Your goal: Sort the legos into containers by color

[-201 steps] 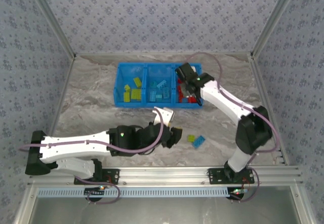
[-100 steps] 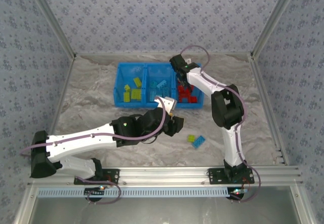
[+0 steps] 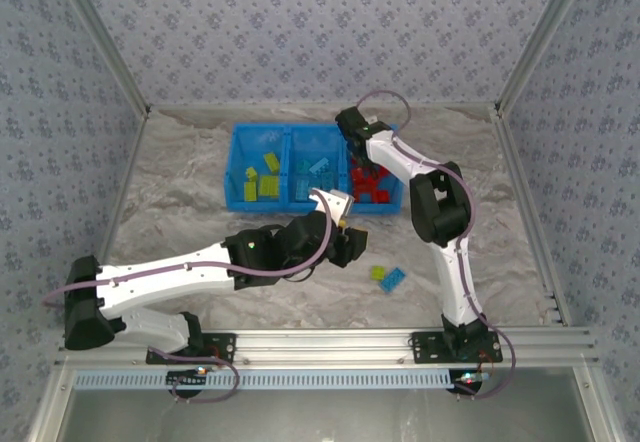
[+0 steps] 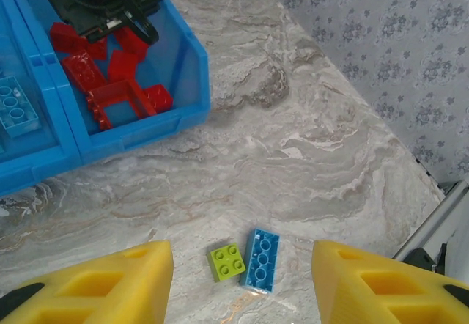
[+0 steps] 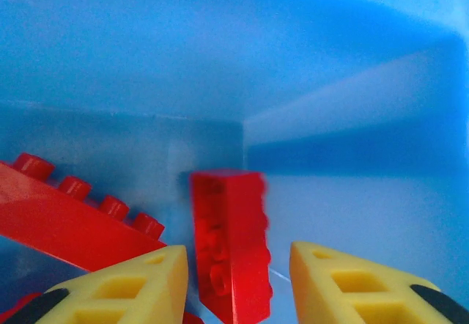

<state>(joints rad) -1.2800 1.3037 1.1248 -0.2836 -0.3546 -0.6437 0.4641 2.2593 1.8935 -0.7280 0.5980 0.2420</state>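
1. Right gripper [image 5: 238, 251] parted, blurred red lego [image 5: 229, 247] loose between its fingers, inside the right compartment [image 5: 330, 82]
2. Right arm [image 3: 440, 212] reaches to the overhead frame's upper centre
3. Left gripper [image 4: 242, 251] spread, empty, above green lego [image 4: 228, 261] and blue lego [image 4: 260, 259], lower centre
4. Left arm [image 3: 170, 277] extends from lower left

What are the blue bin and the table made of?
Bin: probably plastic, smooth and slightly shiny, with thin moulded walls of one even blue. Table: looks like marble, with grey-brown swirly veins and a soft sheen, but it could just be a printed sheet.
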